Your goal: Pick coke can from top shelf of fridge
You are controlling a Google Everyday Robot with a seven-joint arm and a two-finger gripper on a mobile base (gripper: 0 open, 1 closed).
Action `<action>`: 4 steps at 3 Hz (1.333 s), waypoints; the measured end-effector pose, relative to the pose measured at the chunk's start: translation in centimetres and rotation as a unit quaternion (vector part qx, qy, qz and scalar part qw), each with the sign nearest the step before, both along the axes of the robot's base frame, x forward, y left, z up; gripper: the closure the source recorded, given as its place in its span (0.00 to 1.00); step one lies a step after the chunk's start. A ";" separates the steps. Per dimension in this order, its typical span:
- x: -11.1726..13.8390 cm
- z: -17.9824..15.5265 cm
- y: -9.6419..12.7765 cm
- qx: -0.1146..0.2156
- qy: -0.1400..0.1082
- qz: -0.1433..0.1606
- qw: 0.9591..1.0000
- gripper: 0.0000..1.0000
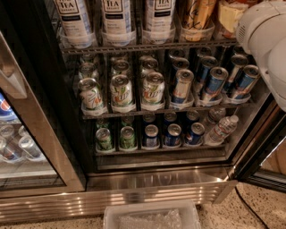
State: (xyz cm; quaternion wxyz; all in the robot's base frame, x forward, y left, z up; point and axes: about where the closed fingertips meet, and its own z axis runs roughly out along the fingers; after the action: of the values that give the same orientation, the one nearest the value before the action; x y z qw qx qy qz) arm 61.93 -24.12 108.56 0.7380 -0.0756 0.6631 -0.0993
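Fridge (152, 181) fills most of the view, with its dark inside showing. White robot arm (268, 40) sits in the top right corner, in front of the shelves. The tool itself does not show, so I cannot tell if it is open or closed.

Just left of the arm runs the top shelf (147, 47), a grey wire rack with clear round cups. Three tall tea bottles (116, 18) stand in the cups. A gold-tan can (196, 13) stands next to them, nearer the arm. Something pale yellow (229, 15) sits right beside the arm, but I cannot tell what it is. The coke can does not show here, so I cannot say where it is.

Below the arm, on the next rack, blue cans (214, 82) lean forward. Green and silver cans (122, 91) lean beside them, farther from the arm. One rack lower are more small cans (127, 137), and a water bottle (221, 129) stands upright at the end under the arm.

Far from the arm, on the other side, is another glass-door unit (31, 147) with cans inside. At the bottom, a clear plastic bin (152, 214) rests on the speckled floor (228, 214), and a black cable (245, 202) lies near it.
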 end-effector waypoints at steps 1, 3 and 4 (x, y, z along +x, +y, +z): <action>0.0 0.0 0.0 0.000 0.000 0.000 1.000 1.00; -0.8 2.3 0.1 0.006 -0.015 0.010 1.000 1.00; -1.8 5.3 0.9 0.032 -0.048 0.032 0.998 1.00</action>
State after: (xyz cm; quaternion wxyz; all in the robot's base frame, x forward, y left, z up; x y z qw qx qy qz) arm 60.11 -23.27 113.84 0.7738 -0.0689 0.6270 -0.0578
